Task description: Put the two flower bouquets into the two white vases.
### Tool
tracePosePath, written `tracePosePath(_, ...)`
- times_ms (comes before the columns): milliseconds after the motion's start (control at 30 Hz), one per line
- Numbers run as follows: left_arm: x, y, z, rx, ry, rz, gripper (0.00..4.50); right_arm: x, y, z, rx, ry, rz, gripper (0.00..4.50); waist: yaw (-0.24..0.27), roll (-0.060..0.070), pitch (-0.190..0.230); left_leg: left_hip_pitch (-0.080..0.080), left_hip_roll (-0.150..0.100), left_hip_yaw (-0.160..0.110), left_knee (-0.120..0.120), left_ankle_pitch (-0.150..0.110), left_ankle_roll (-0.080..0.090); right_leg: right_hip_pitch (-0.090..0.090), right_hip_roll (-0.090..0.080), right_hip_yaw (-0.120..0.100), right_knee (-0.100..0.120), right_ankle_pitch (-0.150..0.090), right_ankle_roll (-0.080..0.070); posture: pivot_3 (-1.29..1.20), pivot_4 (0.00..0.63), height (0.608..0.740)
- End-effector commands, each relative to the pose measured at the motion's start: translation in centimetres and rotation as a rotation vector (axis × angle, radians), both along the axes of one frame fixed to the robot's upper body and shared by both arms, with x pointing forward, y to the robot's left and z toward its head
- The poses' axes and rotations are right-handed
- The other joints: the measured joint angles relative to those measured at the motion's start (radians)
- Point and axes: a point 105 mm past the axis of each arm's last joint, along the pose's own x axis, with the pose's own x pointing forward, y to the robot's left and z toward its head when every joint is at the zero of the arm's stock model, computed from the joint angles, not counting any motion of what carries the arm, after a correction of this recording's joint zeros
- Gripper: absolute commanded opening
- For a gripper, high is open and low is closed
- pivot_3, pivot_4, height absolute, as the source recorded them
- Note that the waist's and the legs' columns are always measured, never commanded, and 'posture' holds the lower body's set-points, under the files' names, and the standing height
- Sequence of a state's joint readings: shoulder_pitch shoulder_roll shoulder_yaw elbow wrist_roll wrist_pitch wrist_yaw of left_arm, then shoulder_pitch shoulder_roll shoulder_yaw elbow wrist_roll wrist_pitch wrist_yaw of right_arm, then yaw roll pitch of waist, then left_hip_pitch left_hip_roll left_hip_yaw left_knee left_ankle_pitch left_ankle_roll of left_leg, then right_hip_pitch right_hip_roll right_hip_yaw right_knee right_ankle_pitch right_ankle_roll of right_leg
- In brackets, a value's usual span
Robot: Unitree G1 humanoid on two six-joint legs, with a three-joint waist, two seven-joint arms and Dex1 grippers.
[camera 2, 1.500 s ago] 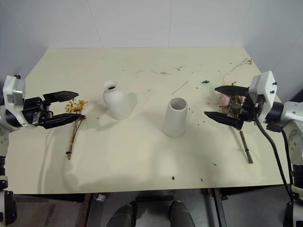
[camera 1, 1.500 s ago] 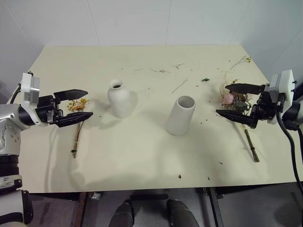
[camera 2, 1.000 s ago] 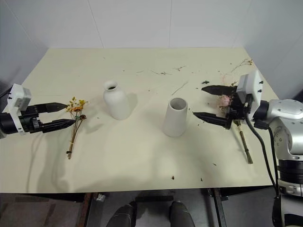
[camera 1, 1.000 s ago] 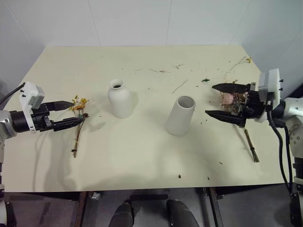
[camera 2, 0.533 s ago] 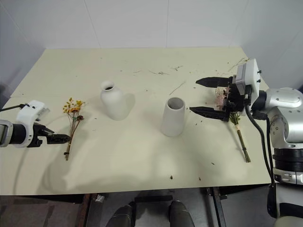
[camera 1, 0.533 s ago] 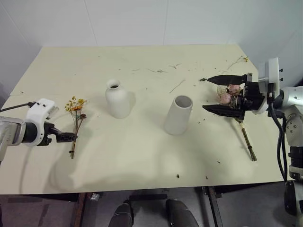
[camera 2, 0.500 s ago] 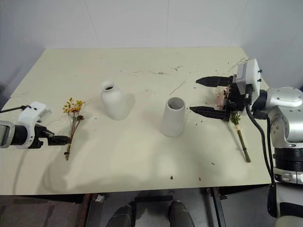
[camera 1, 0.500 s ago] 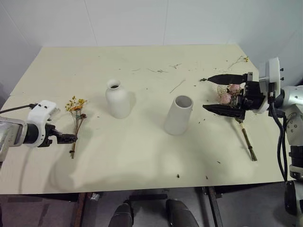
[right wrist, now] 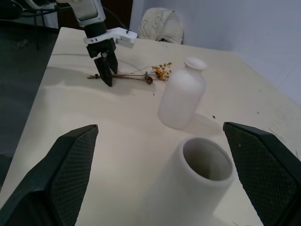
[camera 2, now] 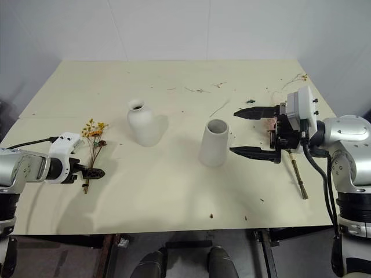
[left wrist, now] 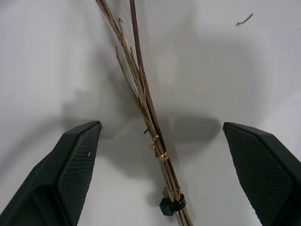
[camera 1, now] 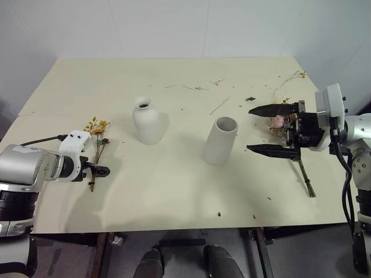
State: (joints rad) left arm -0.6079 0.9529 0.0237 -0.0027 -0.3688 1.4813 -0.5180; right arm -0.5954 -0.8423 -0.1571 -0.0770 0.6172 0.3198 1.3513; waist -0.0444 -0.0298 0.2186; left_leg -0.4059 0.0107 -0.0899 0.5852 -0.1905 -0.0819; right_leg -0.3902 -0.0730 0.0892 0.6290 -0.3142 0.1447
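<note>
Left gripper [left wrist: 162, 155]: fingers apart, straddling the lower stems of the small sprig [camera 1: 95, 141], which lies flat at the table [camera 1: 174, 191] near its left edge; nothing gripped. Right gripper [camera 2: 250, 132]: fingers wide apart, empty, raised and pointing toward the tall cylinder vase [camera 2: 213, 142], with the rose bouquet [camera 1: 290, 139] lying on the table behind it. Bottle-shaped vase [camera 2: 142, 122]: upright between sprig and cylinder vase, both vases empty.

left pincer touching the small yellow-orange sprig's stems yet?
Apart. The left wrist view shows the left pincer open, each black finger clear of the thin stems of the small yellow-orange sprig lying between them.
</note>
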Motion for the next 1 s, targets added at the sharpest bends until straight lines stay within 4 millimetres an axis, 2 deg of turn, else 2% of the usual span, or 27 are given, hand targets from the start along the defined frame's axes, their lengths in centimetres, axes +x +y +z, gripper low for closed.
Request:
tracePosePath(33,-0.1,0.7,-0.4,0.009,0.023,0.014,3.22,-0.9,0.1,0.6,0.006,-0.040,0.022,4.50,0.000,0.000,0.000,0.000,0.000,0.000,0.001,0.000,0.000,0.000,0.000,0.000,0.000,0.000,0.000,0.00,0.150,0.740)
tracePosePath(367,0.7,2.2,0.4,0.042,-0.019,0.016,0.16,-0.3,-0.1,0.6,0.014,-0.055,-0.011,4.50,0.002,0.000,0.000,0.000,0.000,0.000,-0.001,0.000,0.000,0.000,0.000,0.000,-0.001,0.000,0.000,0.00,0.150,0.740)
tracePosePath(400,0.8,2.3,0.5,0.043,-0.022,0.015,0.04,-0.2,-0.1,0.6,0.013,-0.056,-0.014,4.50,0.003,0.000,0.000,-0.001,0.000,0.000,-0.001,0.000,0.000,-0.001,0.000,0.000,-0.001,0.000,0.000,0.00,0.150,0.740)
tracePosePath(500,1.5,2.7,1.3,0.032,-0.076,0.025,0.04,0.0,-0.3,0.7,0.017,-0.059,-0.031,4.50,0.005,0.000,0.000,-0.001,0.000,0.000,-0.001,0.000,0.000,-0.001,0.000,0.000,0.000,0.000,0.000,0.00,0.150,0.740)
tracePosePath(600,3.4,3.2,3.6,-0.031,-0.245,0.078,0.04,0.3,-0.7,0.6,0.014,-0.061,-0.060,4.50,0.011,0.000,0.000,-0.001,0.000,0.000,0.000,0.000,0.000,-0.001,0.000,0.000,0.000,0.000,0.000,0.00,0.150,0.740)
tracePosePath(700,5.8,3.7,7.4,-0.079,-0.559,0.085,0.04,0.6,-1.1,0.6,0.019,-0.063,-0.088,4.50,0.016,-0.001,0.000,-0.002,0.000,0.000,0.000,0.000,0.000,-0.001,0.000,0.000,-0.001,0.001,0.001,0.00,0.150,0.740)
tracePosePath(733,6.4,3.4,9.2,-0.112,-0.700,0.059,0.04,0.7,-1.2,0.6,0.019,-0.066,-0.097,4.50,0.017,-0.001,0.000,-0.003,0.000,0.000,0.001,0.000,0.000,-0.002,0.000,0.000,-0.001,0.001,0.002,0.00,0.150,0.740)
tracePosePath(800,6.7,2.7,12.7,-0.209,-0.960,0.028,0.04,0.9,-1.5,0.7,0.024,-0.073,-0.116,4.50,0.018,-0.001,0.000,-0.004,0.000,0.000,0.001,0.000,0.000,-0.002,0.000,0.000,-0.001,0.002,0.002,0.00,0.150,0.740)
tracePosePath(867,6.6,1.7,14.6,-0.288,-1.102,0.006,0.04,1.0,-1.6,0.8,0.028,-0.078,-0.130,4.50,0.019,-0.001,0.000,-0.005,0.000,0.000,0.001,-0.001,0.000,-0.002,-0.001,0.000,-0.002,0.002,0.002,0.00,0.150,0.740)
tracePosePath(1000,6.0,-2.8,17.8,-0.508,-1.296,-0.170,0.04,1.4,-1.8,0.9,0.043,-0.089,-0.162,4.50,0.020,-0.001,0.000,-0.006,0.000,0.000,0.004,-0.002,0.000,-0.002,-0.001,0.000,-0.002,0.003,0.003,0.00,0.150,0.740)
